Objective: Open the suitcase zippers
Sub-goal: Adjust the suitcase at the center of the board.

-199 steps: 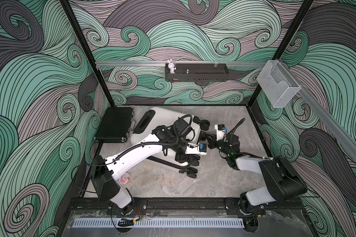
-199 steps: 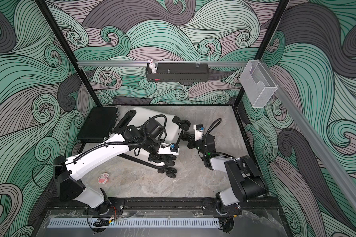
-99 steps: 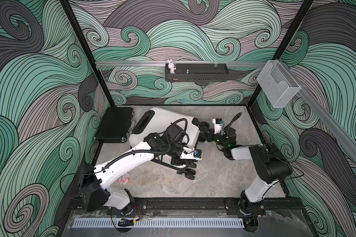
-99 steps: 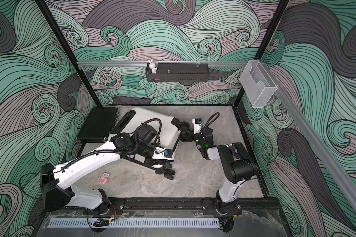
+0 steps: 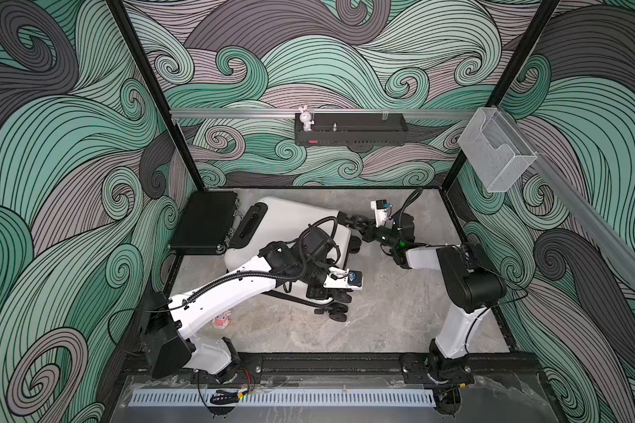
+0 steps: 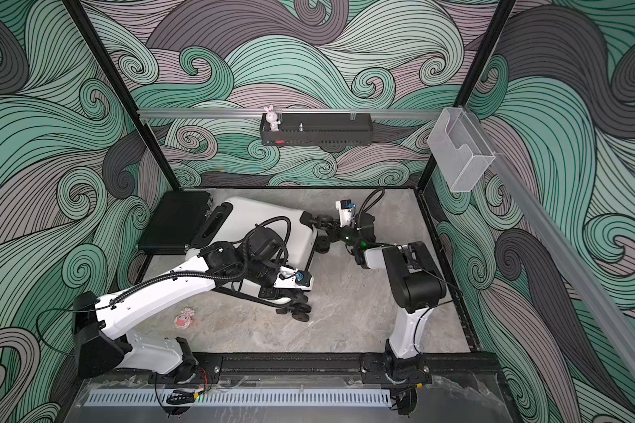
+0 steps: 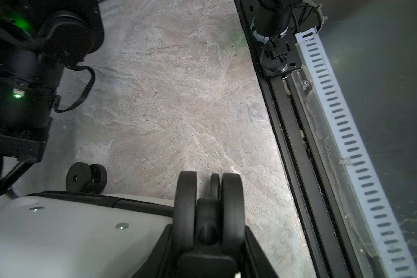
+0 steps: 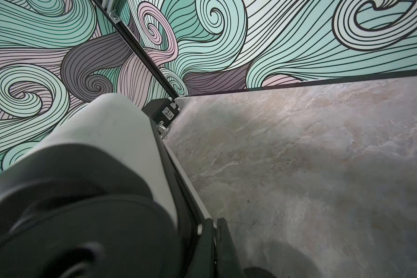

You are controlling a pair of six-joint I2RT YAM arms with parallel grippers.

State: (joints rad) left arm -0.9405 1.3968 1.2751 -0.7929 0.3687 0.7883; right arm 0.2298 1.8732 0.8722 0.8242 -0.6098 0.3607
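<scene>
The suitcase (image 5: pixel 290 219) lies on a broad side on the table (image 5: pixel 389 322). Its wheel end is at both pincers and its handle (image 5: pixel 249 226) end points away from them, so the long axis runs from the pincers toward the briefcase (image 5: pixel 203 219), which sits just beside the handle end. The left pincer (image 7: pixel 208 228) is partly spread and grasps a wheel (image 7: pixel 208 199) at the near corner of the wheel end. In the left wrist view this twin wheel sits between the two fingers (image 7: pixel 159 250), which lie close against its outer faces. Just past it the zipper (image 7: pixel 121 202) runs as a black band along the edge of the white shell, with a second wheel (image 7: pixel 86 178) beyond the band. The right pincer (image 8: pixel 214 240) is clenched, jaws together, at the far corner of the wheel end. Its tips are at the zipper band on the case's side, right beside a blurred third wheel (image 8: pixel 70 228); whether they pinch a pull cannot be told. In both top views the left arm (image 5: pixel 235 293) reaches across the near part of the case. Well behind the left pincer, near that arm's base, a small pink toy (image 5: pixel 221 321) lies on the table. On the back wall hangs a black shelf (image 5: pixel 349 137) with a rabbit (image 5: pixel 306 118) at one end, and a clear box (image 5: pixel 495 161) hangs on the right-hand rail.
</scene>
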